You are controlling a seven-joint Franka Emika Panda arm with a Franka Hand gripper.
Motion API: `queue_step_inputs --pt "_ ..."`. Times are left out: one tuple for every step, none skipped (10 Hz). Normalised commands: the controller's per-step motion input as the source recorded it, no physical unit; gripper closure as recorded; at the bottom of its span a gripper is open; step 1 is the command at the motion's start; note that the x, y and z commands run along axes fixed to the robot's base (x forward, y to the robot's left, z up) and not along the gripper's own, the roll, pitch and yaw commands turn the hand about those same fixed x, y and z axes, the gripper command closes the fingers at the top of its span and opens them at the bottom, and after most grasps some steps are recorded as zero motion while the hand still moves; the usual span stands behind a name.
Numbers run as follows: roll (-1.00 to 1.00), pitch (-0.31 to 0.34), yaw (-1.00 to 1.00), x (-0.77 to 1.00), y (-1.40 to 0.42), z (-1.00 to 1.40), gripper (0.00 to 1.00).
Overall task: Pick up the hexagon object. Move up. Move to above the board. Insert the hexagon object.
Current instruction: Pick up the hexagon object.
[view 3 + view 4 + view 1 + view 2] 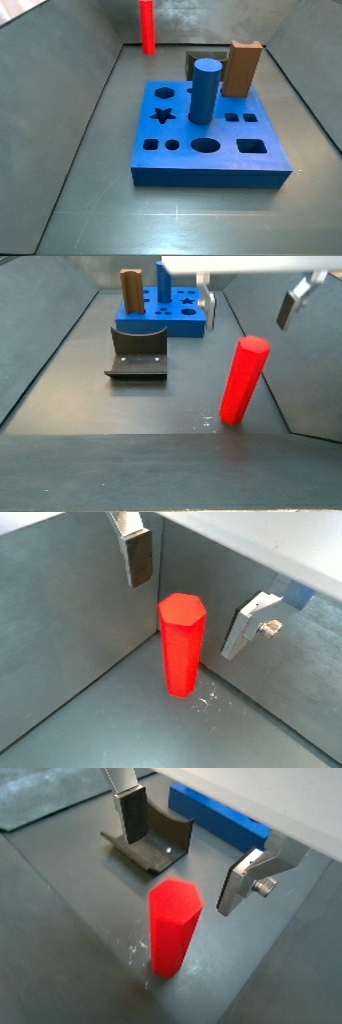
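The hexagon object [182, 642] is a tall, slim red peg standing upright on the grey floor near a wall corner. It shows in both wrist views [171, 923] and both side views [147, 25] [242, 381]. My gripper [194, 590] [190, 846] is open and empty, hanging well above the peg's top and not touching it [254, 301]. The board [207, 150] is a thick blue block with cut-out holes, lying away from the peg; its edge shows in a wrist view [227, 818].
A blue cylinder [205, 90] stands in the board and a brown block [242, 68] stands at its far edge. The fixture [154, 838] [136, 356] stands on the floor between the board and the peg. Grey tray walls [80, 602] rise close beside the peg.
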Motion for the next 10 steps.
queue_step_inputs --pt "-0.04 -0.001 -0.01 0.0 0.19 -0.53 0.0" --pt "0.0 0.0 0.0 0.0 0.15 -0.64 0.0" --pt "0.0 0.0 0.0 0.0 0.16 -0.62 0.0" --pt "0.0 0.0 0.0 0.0 0.18 -0.55 0.0" --pt "-0.03 0.0 0.0 0.0 0.15 -0.4 0.0" --pt "-0.04 0.0 0.0 0.0 0.1 -0.36 0.0" --pt "-0.01 0.0 0.0 0.0 0.0 -0.01 0.0" --pt "0.0 -0.004 0.0 0.0 0.0 0.0 0.0" --pt "0.0 0.0 0.0 0.0 0.0 0.0 0.0" --pt "0.0 0.0 0.0 0.0 0.0 0.0 1.0"
